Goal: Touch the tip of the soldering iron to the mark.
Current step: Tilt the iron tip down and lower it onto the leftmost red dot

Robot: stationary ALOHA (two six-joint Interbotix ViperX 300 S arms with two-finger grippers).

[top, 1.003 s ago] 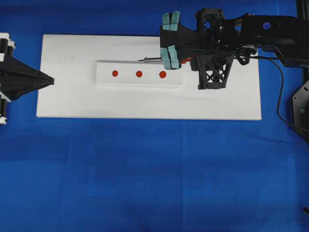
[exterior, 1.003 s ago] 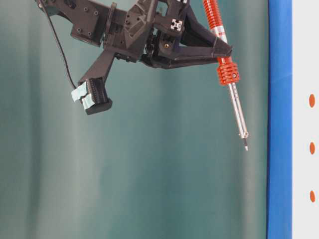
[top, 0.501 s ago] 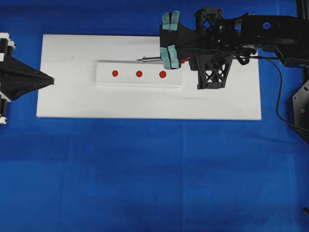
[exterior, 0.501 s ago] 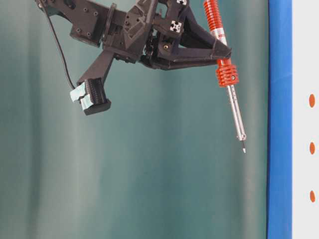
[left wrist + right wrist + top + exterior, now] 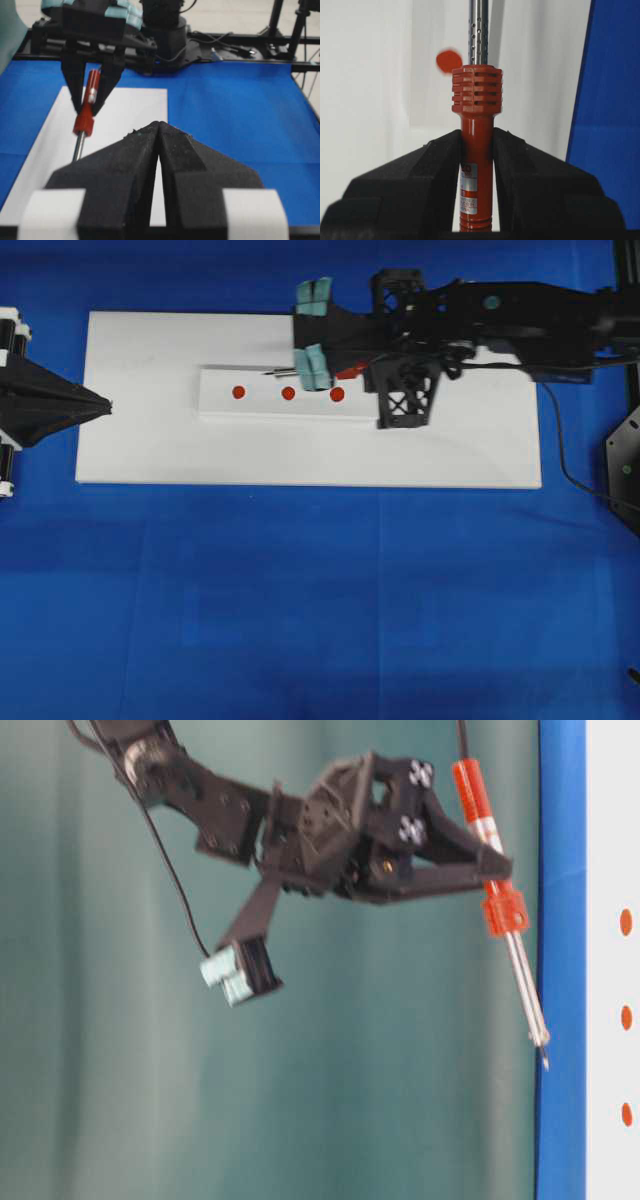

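My right gripper [image 5: 366,367] is shut on the red-orange handle of the soldering iron [image 5: 350,371], whose silver shaft points left. Its thin tip [image 5: 266,372] hangs over the far edge of the raised white strip [image 5: 215,405], between the left mark [image 5: 238,392] and the middle mark [image 5: 288,393]. A third mark [image 5: 337,394] lies under the arm. In the table-level view the tip [image 5: 545,1065] is in the air, apart from the marks [image 5: 626,1017]. The right wrist view shows the handle [image 5: 476,150] clamped between the fingers [image 5: 520,160], with one mark [image 5: 449,61] left of the shaft. My left gripper [image 5: 108,405] is shut and empty.
The strip lies on a white board [image 5: 150,455] on a blue cloth [image 5: 320,600]. The iron's black cord [image 5: 560,455] loops off the board's right end. The left gripper rests over the board's left edge, well away from the strip.
The right arm has carried the iron left along the strip and lower toward the board; its tip now sits past the middle mark. The left gripper has not moved.
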